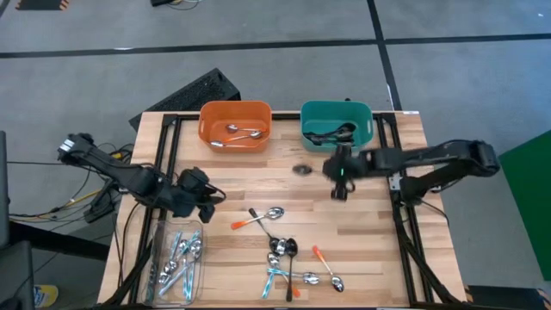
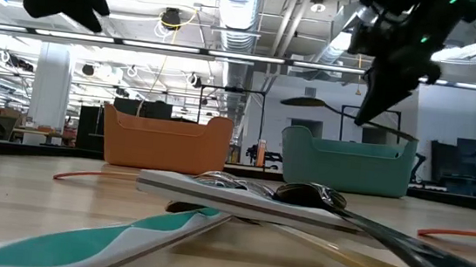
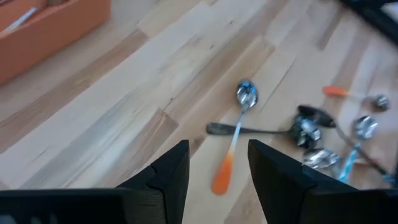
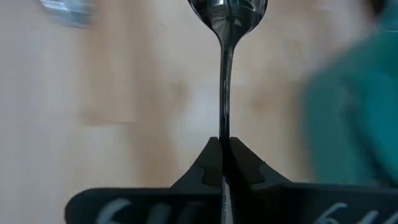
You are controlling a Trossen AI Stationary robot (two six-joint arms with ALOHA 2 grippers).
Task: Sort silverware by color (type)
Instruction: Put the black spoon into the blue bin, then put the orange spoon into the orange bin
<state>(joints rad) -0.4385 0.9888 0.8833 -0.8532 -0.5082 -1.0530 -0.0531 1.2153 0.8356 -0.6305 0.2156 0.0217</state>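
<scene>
Roughly halfway, by my read. Orange bin (image 1: 235, 123) already holds a couple of spoons, teal bin (image 1: 337, 122) has dark ones in it, and the clear tray (image 1: 176, 263) at the near left has a pile of light-blue-handled spoons. Right gripper (image 1: 341, 176) is clamped tight on the handle of a dark spoon (image 4: 225, 37), holding it above the table just in front of the teal bin; in the low view the spoon (image 2: 328, 107) sticks out level, bowl pointing away from the bin. Likely next is a drop into teal. Left gripper (image 3: 217, 171) hangs over the table's left-centre with jaws apart and nothing in them, aimed at an orange-handled spoon (image 3: 235, 134) lying across a dark one. Still loose on the wood: a cluster (image 1: 288, 258) at the near centre with orange, light-blue and dark pieces, some overlapping. The overlaps may make clean single picks awkward.
</scene>
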